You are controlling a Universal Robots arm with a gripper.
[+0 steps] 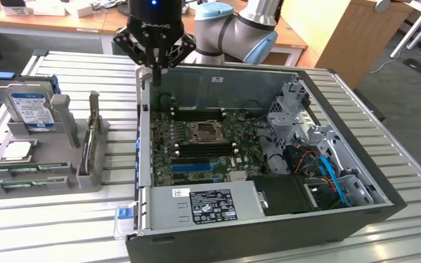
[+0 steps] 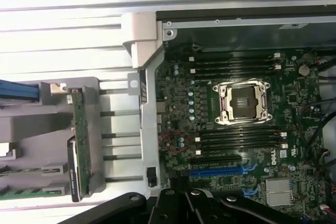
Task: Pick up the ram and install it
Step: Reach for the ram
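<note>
An expansion card (image 1: 86, 149) stands on edge in the grey holder (image 1: 86, 181) at the exterior view's left, green with a dark strip (image 2: 79, 129). Two green ram sticks (image 1: 29, 169) stand on edge in the holder's front slots (image 2: 21, 191). My gripper (image 1: 156, 74) hangs shut and holds nothing, above the far left corner of the open computer case (image 1: 218, 219), well apart from the holder. In the wrist view the gripper's black body (image 2: 181, 205) shows over the motherboard's edge. Black memory slots (image 2: 239, 136) lie on both sides of the bare processor socket (image 2: 244, 100).
In the same holder a hard drive with a blue-white label (image 1: 31, 107) stands upright, and a square silver processor (image 1: 17, 150) lies in front of it. The case's metal wall (image 1: 143, 148) rises between holder and motherboard. Drive cage and cables (image 1: 313, 153) crowd the case's right side.
</note>
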